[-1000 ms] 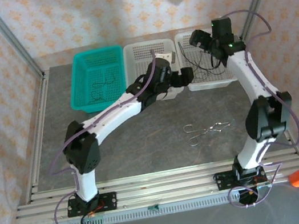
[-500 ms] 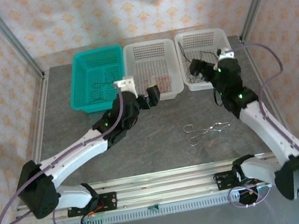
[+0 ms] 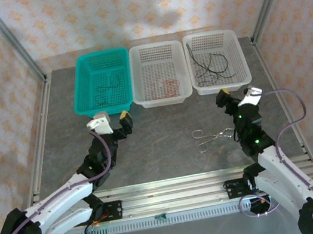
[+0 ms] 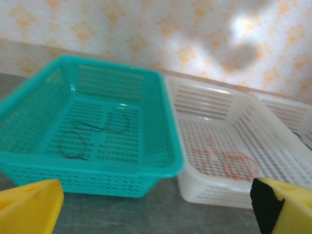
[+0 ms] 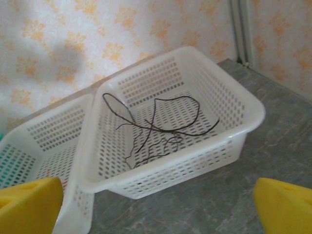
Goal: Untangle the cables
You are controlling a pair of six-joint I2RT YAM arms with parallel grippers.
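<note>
The left pincer (image 3: pixel 113 123) stands released, its yellow-padded jaws wide apart and holding nothing, and the right pincer (image 3: pixel 236 95) is likewise spread and empty. A second ago both were far forward, the left over the middle white basket (image 3: pixel 155 46) and the right over the right white basket (image 3: pixel 209 33). Since then both have drawn back toward the near edge of the table (image 3: pixel 159 134), their fingers just in front of the baskets. What they have left is sorted: the black cables (image 3: pixel 211 66) lie loosely in the right white basket, the orange-red cable (image 3: pixel 166 86) lies in the middle one, and a thin dark cable (image 3: pixel 106 89) lies on the floor of the teal basket (image 3: pixel 80 97). With each strand in its own basket and nothing gripped, the untangling looks finished or close to it, and the retreat reads as a return to rest. The left arm now lies low and folded, its wrist aimed at the teal basket. The right arm is tucked in the same way, its wrist just beside the metal clip (image 3: pixel 216 137) and facing the right basket.
</note>
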